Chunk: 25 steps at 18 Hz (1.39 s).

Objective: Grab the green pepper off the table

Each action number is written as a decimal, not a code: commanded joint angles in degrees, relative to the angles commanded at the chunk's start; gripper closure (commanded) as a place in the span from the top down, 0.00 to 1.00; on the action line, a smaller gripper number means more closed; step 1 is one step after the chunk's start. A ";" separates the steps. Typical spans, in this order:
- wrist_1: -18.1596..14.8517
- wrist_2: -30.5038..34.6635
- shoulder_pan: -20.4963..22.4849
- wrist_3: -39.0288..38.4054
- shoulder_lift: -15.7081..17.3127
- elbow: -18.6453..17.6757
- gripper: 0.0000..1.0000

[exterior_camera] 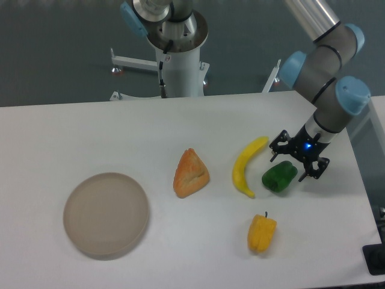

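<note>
Arm (319,66) cut off by top edge. Gripper (299,160) fingertips too small and dark, contact with pepper (279,176) unclear, jaw state can't tell. Black object (376,257) cut off at right edge.

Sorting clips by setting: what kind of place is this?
Probably a robotics lab: a robot arm on a pedestal works over a bare white table with a green pepper, banana and plate.

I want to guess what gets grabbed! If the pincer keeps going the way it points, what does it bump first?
Most likely the green pepper. The pincer points down and left, right at it, with open fingers on either side. Depth is hard to judge from one view, so it may already be touching.
</note>
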 joint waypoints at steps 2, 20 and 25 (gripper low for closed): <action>0.26 0.00 0.00 0.09 0.00 0.18 0.57; -0.09 13.86 -7.54 0.18 4.22 6.59 0.18; -0.17 17.93 -10.37 0.00 3.43 10.10 0.18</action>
